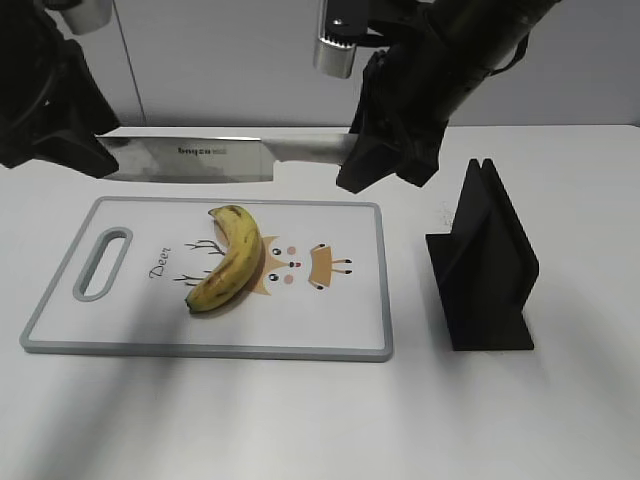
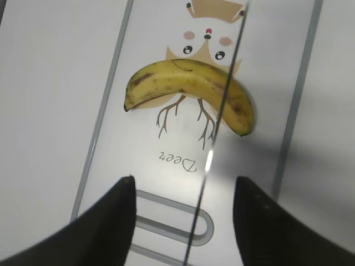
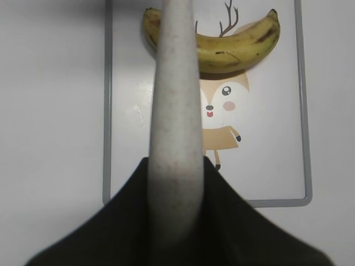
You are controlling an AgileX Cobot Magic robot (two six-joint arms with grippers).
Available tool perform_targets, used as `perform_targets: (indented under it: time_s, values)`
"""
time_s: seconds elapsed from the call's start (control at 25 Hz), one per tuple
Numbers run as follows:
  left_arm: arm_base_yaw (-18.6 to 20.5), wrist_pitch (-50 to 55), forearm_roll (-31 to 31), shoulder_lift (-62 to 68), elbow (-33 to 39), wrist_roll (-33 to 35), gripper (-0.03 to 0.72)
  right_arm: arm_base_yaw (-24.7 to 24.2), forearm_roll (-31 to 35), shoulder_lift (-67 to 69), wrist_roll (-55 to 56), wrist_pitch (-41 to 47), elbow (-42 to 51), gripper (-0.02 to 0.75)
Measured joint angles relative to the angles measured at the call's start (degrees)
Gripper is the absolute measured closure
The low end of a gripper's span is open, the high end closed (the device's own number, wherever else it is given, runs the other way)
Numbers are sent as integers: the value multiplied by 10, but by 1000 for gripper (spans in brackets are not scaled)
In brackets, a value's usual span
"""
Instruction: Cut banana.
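Overhead, the right hand (image 1: 385,160) is clamped on the handle of a knife (image 1: 215,158) held level in the air above the banana (image 1: 228,258), which lies on the cutting board (image 1: 330,320) on the desk (image 1: 560,420), while the left hand (image 2: 183,221) hangs over the board's handle end with its fingers (image 2: 113,216) spread, gripping nothing.
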Motion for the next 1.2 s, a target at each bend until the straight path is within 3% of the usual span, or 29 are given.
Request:
perform_targets:
  time_s: [0.12,0.36,0.44,0.8,1.2]
  values:
    - [0,-3,5,5,0,1,213,0,9,6,-4,0,0,577]
    - [0,-3,8,8,0,1,507,0,21,22,-4,-6,0,577]
    - [0,0,8,8,0,1,544,0,21,22,-4,-7,0,577]
    - [0,1,8,8,0,1,410,0,22,22,-8,-6,0,577]
    - [0,10,9,10,0,1,400,0,23,22,-10,-10,0,577]
